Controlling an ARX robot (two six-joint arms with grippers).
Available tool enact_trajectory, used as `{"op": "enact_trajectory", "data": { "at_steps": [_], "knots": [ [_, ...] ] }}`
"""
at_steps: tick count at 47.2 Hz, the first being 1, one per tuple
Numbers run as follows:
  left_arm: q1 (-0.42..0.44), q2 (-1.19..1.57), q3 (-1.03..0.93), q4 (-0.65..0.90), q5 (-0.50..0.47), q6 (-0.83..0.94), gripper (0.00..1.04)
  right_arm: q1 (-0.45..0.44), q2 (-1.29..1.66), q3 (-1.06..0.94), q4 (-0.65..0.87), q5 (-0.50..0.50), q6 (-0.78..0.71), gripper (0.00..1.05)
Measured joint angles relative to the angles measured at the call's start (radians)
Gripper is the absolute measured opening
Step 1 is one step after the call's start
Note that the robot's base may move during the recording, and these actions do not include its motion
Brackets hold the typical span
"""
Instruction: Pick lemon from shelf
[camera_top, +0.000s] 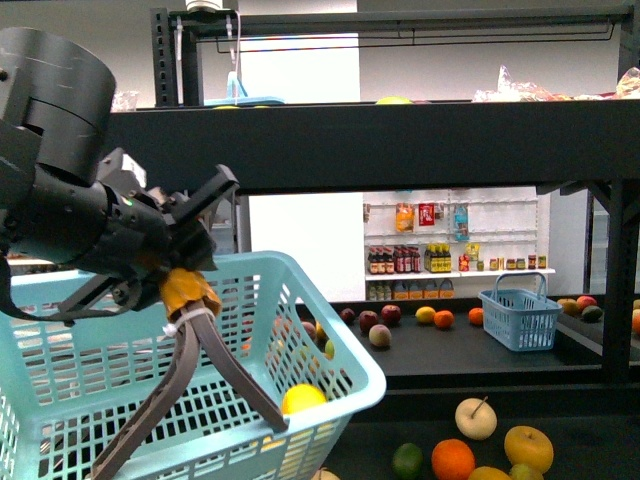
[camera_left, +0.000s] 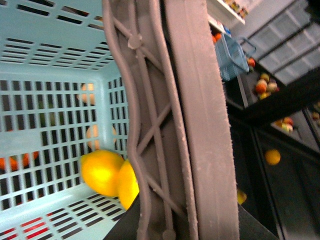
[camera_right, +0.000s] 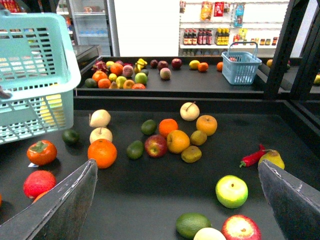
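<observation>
Yellow against pale turquoise: in the front view the lemon (camera_top: 303, 398) sits inside the light-blue basket (camera_top: 350, 345), low against its near wall, at about four o'clock from the left gripper (camera_top: 205, 400). That gripper is closed on the basket's brown handle, whose two arms slope down to the basket's sides; the lemon lies near the lower end of one arm of the handle, outside the grip as far as I can tell. The main risk I judge here is that finger catching the basket's rim or slotted wall as the arm lifts, tipping or dragging the basket off the shelf (camera_top: 400, 150).

From the left wrist view, the basket's brown handle fills the middle of the picture and the lemon (camera_left: 102, 172) rests on the basket floor (camera_left: 50, 150) at roughly eight o'clock from it, close to the handle as seen in the picture. A second yellow shape overlaps it, partly hidden by the handle; I cannot tell what it is. A careless sideways move could nudge the fruit and set it rolling.

Over in the right wrist view, the right gripper (camera_right: 175, 200) is spread wide and empty above the dark tray of mixed fruit (camera_right: 180, 142); the basket (camera_right: 35, 75) shows at ten o'clock, well apart.
</observation>
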Motion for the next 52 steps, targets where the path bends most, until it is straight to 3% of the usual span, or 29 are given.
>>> {"op": "enact_trajectory", "data": {
  "at_steps": [12,19,28,52],
  "knots": [
    [0.109,-0.011,0.006,-0.055,-0.121,-0.237,0.16,0.0,-0.001,0.0,0.0,-0.001,0.0,0.97],
    [0.248,-0.021,0.009,-0.09,-0.214,-0.367,0.15,0.0,-0.001,0.0,0.0,-0.001,0.0,0.97],
    [0.354,-0.04,0.024,-0.088,-0.276,-0.479,0.15,0.0,-0.001,0.0,0.0,0.0,0.0,0.97],
    [0.534,-0.005,0.081,-0.1,-0.269,-0.628,0.15,0.0,-0.001,0.0,0.0,0.0,0.0,0.97]
  ]
}}
